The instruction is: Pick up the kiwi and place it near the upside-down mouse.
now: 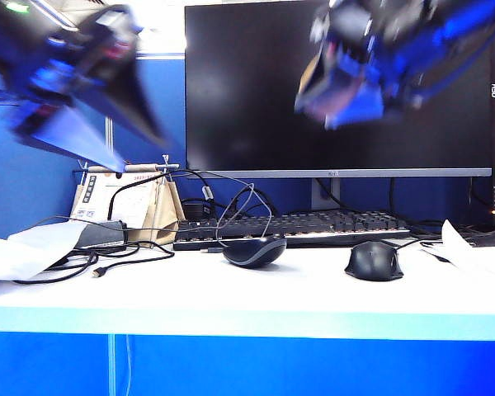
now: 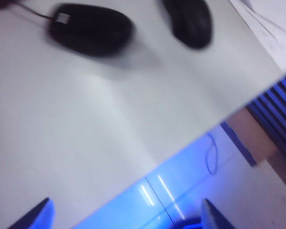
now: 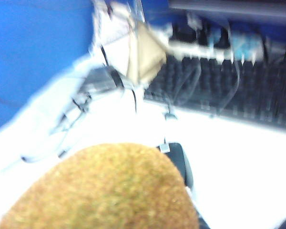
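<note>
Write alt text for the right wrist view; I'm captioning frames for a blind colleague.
A fuzzy golden-brown kiwi fills the foreground, held in the right gripper, which is raised in the air. Beyond it, blurred, lie the upside-down mouse, a white desk, tangled cables and a black keyboard.

The left pincer [image 2: 126, 214] hung above the white tabletop [image 2: 86, 143] with its two blue fingertips [image 2: 38, 214] spread wide apart and nothing between them. Well ahead of the pincer, at the far side of the tabletop, lay the upside-down mouse [image 2: 90, 29], blurred, its thin cable trailing off. Just beside it, apart from it, sat an upright black mouse [image 2: 189, 21].
</note>
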### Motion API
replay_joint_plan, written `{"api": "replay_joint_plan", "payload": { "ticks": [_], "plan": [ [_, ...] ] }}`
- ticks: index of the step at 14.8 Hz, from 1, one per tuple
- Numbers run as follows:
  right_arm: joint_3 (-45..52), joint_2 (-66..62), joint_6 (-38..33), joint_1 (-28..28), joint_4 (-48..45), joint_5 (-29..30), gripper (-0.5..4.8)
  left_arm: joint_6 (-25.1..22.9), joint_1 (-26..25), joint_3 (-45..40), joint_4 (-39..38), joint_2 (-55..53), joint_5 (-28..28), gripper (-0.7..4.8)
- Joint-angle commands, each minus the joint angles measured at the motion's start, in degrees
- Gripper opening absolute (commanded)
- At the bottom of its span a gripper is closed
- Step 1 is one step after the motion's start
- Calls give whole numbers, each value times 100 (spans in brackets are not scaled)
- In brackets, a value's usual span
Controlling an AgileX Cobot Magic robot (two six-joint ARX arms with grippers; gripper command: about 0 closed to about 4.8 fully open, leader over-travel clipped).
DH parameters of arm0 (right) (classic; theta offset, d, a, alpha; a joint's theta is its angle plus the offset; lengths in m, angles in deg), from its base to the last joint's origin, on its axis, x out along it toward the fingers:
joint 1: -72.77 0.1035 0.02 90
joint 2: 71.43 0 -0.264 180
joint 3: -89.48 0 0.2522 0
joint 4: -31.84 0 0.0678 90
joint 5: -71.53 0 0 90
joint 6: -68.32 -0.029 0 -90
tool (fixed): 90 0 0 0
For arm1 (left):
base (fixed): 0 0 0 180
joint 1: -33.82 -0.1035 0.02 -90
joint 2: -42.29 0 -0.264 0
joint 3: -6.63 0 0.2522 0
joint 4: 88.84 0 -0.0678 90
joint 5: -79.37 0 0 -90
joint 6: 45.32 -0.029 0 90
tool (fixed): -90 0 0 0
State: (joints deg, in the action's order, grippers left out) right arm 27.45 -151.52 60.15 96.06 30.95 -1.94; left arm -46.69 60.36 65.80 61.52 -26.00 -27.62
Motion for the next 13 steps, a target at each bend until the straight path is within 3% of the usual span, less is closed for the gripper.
{"api": "replay_joint_plan", "payload": {
  "ticks": [1,5,7,10,13],
  "plan": [
    [-22,-540,-129,164,-428,380,252,-101,-146,-13,-157,511,26,403],
    [-33,-1526,-247,518,-1145,413,252,249,-127,-13,-376,782,-153,404],
    [-68,-2124,-422,660,-1609,378,252,487,-125,-13,-369,787,-669,403],
    [-417,-2813,-686,673,-1650,455,252,629,-118,-13,-328,861,-1294,403],
    [-940,-3359,-693,682,-1585,461,252,632,-33,-13,-330,953,-1390,404]
  ]
}}
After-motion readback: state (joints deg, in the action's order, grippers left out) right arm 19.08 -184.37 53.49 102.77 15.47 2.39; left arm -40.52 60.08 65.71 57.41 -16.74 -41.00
